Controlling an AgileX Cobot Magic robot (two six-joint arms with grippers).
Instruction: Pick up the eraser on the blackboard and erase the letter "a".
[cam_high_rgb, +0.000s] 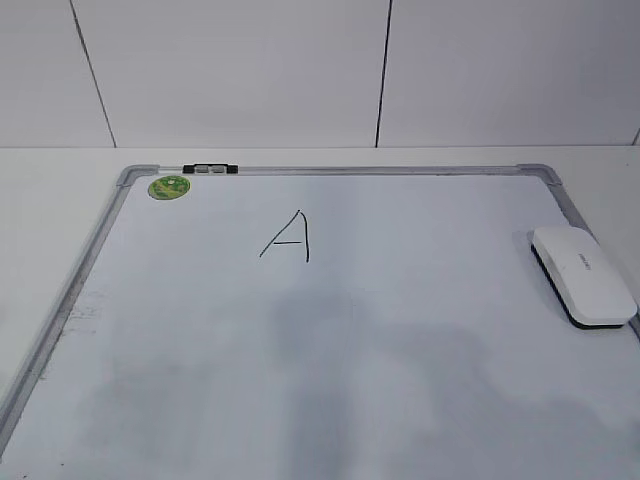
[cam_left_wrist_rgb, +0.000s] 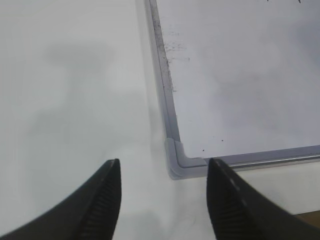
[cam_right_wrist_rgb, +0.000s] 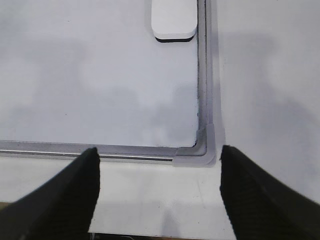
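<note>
The white eraser lies flat on the blackboard against its right frame; its near end shows at the top of the right wrist view. No small lowercase "a" shows in any view; the only writing is a large capital "A". My left gripper is open and empty over the table by the board's near left corner. My right gripper is open and empty by the near right corner. Neither gripper shows in the exterior view.
A round green magnet and a black clip sit at the board's far left edge. Faint marker smudges run along the left frame. The white table surrounds the board; a white wall stands behind.
</note>
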